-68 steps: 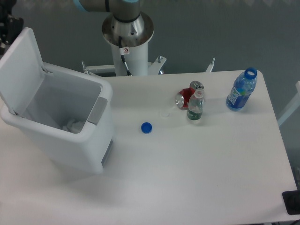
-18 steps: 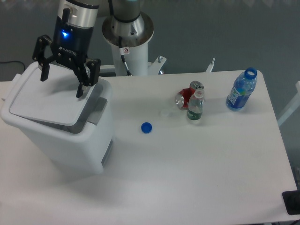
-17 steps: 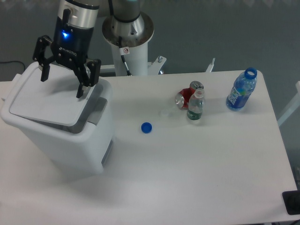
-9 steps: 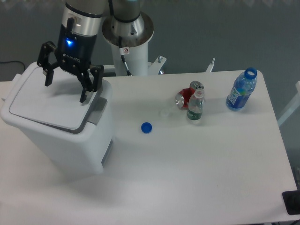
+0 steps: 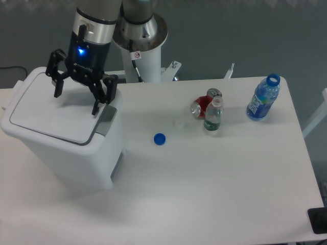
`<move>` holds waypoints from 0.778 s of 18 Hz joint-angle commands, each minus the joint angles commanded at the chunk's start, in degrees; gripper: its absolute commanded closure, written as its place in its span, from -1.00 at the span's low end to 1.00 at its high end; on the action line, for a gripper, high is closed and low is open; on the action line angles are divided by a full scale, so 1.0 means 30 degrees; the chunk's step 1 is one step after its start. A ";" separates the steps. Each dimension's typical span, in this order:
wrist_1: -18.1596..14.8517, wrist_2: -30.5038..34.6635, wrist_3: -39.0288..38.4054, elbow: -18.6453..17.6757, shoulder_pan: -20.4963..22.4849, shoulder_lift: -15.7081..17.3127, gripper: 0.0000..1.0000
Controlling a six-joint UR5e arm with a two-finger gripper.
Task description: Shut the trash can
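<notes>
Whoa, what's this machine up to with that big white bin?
A robot arm is shutting the trash can. The lid lies flat on top of the bin, so it looks closed or nearly so. The gripper is over the lid with its fingers spread, holding nothing. Off to the side on the table sit a loose blue cap, a red can on its side, a small clear bottle and a blue bottle with its cap on.

The arm is cut off at the top edge above the gripper (image 5: 76, 101), so only its wrist shows. The trash can (image 5: 66, 148) runs off the left edge, left of the fingers. Can't tell if the fingertips actually touch its lid.
</notes>
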 joint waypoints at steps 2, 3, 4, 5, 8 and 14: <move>0.0029 0.0000 0.0000 0.0000 0.0000 -0.0029 -1.00; 0.0029 0.0000 0.0029 0.0000 0.0000 -0.0058 -1.00; 0.0029 0.0000 0.0029 0.0000 0.0000 -0.0087 -1.00; 0.0029 0.0000 0.0029 0.0029 0.0000 -0.0117 -1.00; 0.0029 0.0000 0.0029 0.0000 0.0000 -0.0117 -1.00; 0.0029 0.0000 0.0029 0.0000 -0.0029 -0.0263 -1.00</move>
